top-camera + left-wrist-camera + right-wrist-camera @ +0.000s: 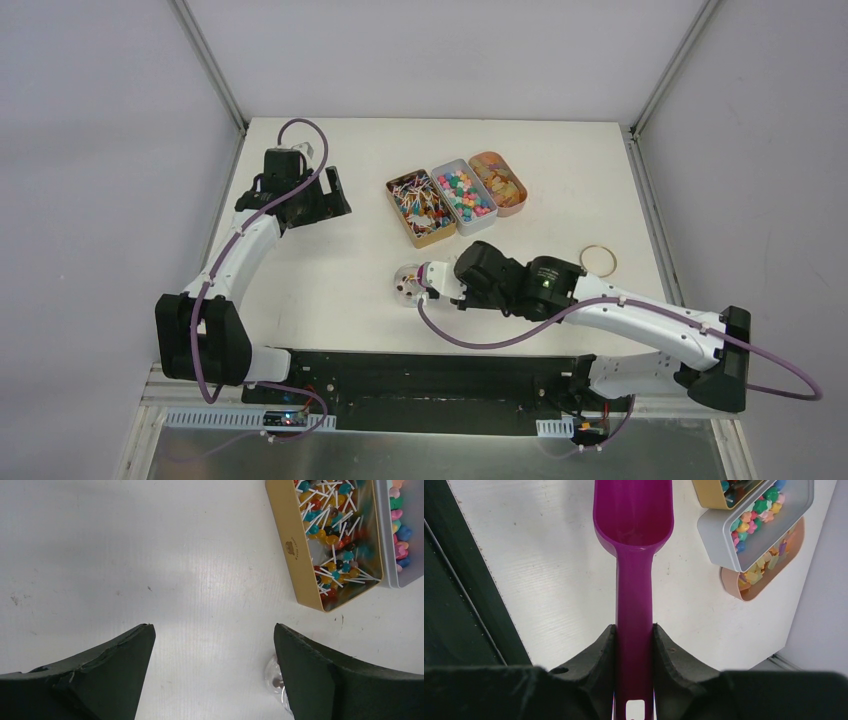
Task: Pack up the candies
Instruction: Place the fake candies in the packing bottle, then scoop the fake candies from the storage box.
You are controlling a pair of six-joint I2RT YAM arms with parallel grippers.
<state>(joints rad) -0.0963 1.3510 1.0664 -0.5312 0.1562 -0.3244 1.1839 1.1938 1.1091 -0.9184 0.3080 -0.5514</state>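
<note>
The candies lie in three open tins at the table's middle back: stick sweets [415, 200] in a gold tin [432, 238], pink, green and blue lumps [463, 193] in a grey tin, yellow-orange ones [498, 180] in a pink tin. My right gripper [455, 285] is shut on the handle of a magenta scoop [634, 555], whose bowl looks empty and sits over a small clear cup [406, 282] holding a few sweets. My left gripper [325, 195] is open and empty, above bare table left of the gold tin [295, 555]. The cup's edge [274, 675] shows beside its right finger.
A tan rubber ring [600, 260] lies on the table just behind my right arm. The black base rail [420, 375] runs along the near edge. In the right wrist view the grey tin [724, 540] and pink tin [744, 592] lie right of the scoop.
</note>
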